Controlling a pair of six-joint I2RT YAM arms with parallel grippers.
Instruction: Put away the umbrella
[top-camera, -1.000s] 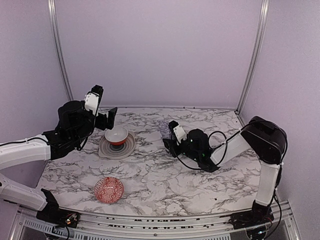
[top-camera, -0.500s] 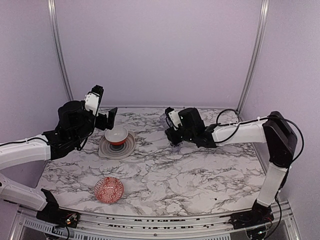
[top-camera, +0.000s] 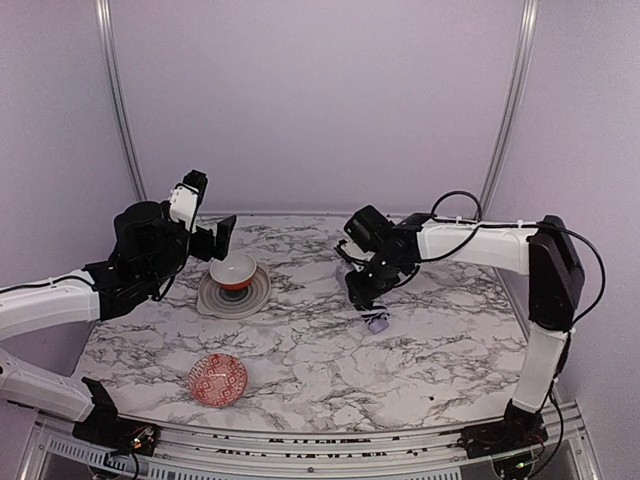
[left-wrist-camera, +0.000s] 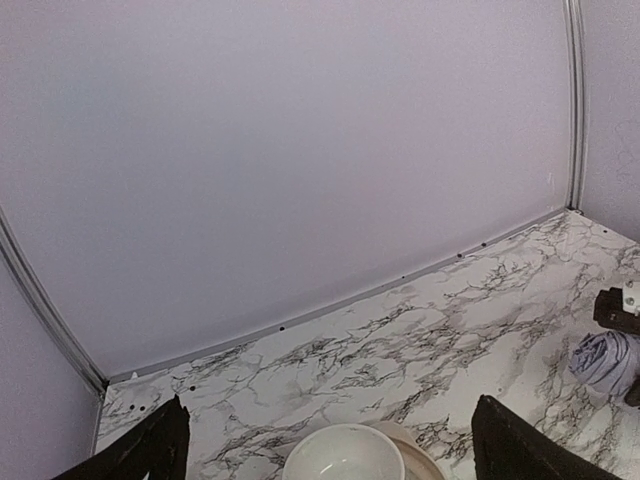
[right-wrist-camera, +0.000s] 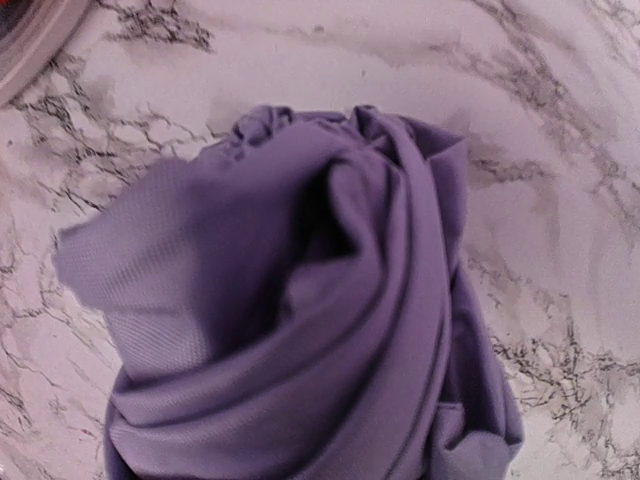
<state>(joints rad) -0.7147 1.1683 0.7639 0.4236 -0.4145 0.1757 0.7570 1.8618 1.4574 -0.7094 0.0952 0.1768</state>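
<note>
The umbrella (top-camera: 377, 322) shows in the top view as a small lavender bundle hanging under my right gripper (top-camera: 371, 300), just above the marble table right of centre. In the right wrist view its wrinkled purple fabric (right-wrist-camera: 310, 300) fills the middle of the frame and hides my fingers. The right gripper points down and looks shut on the umbrella. The left wrist view shows the bundle (left-wrist-camera: 603, 360) at its far right. My left gripper (top-camera: 214, 239) is open and empty, raised over the white bowl (top-camera: 233, 268) at the back left.
The white bowl stands on a grey plate (top-camera: 259, 296) at the left; it also shows in the left wrist view (left-wrist-camera: 342, 458). A red patterned bowl (top-camera: 218, 379) sits near the front left. Lavender walls close the back and sides.
My right arm has brought its gripper a little toward the front, and its wrist has turned to point down. The umbrella is still held and hangs below the gripper. The left arm has not moved.
</note>
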